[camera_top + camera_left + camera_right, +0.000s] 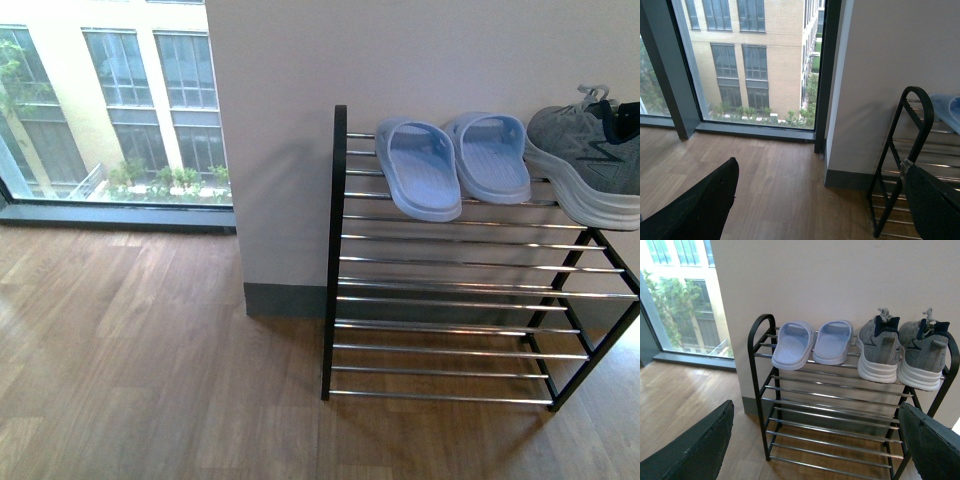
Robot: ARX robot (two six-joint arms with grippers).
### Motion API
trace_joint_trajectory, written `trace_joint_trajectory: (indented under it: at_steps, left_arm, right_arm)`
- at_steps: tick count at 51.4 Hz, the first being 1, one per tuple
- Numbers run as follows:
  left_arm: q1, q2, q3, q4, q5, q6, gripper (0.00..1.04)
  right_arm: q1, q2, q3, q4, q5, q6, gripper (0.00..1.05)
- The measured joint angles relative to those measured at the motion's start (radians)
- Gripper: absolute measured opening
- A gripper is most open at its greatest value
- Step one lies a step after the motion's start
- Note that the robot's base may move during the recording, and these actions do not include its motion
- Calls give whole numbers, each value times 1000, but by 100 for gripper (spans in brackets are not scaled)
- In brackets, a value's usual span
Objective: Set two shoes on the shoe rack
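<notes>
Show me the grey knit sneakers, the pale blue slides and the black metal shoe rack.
grey knit sneakers [879,352], right wrist view, left sneaker's heel.
pale blue slides [793,344], right wrist view, left slide's strap.
black metal shoe rack [333,290], front view, left post.

Wood floor [130,340], plain white wall [420,50] with a grey baseboard [280,300], big window [110,100] at 10 o'clock showing a tan building [775,60], daylight.

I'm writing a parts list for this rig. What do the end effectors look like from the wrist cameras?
Each wrist view shows only two broad, black fingers with a matte, slightly grainy surface and rounded tips: the left end effector and the right end effector. No cables or markings show. The front view shows neither arm.
</notes>
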Motion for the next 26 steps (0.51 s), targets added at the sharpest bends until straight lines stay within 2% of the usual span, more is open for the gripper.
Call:
trace_joint_trajectory:
  at_steps: [26]
  left_arm:
    - [1,0,0,0,5,1,95]
  right_arm:
    - [1,-1,0,-2,8,0,95]
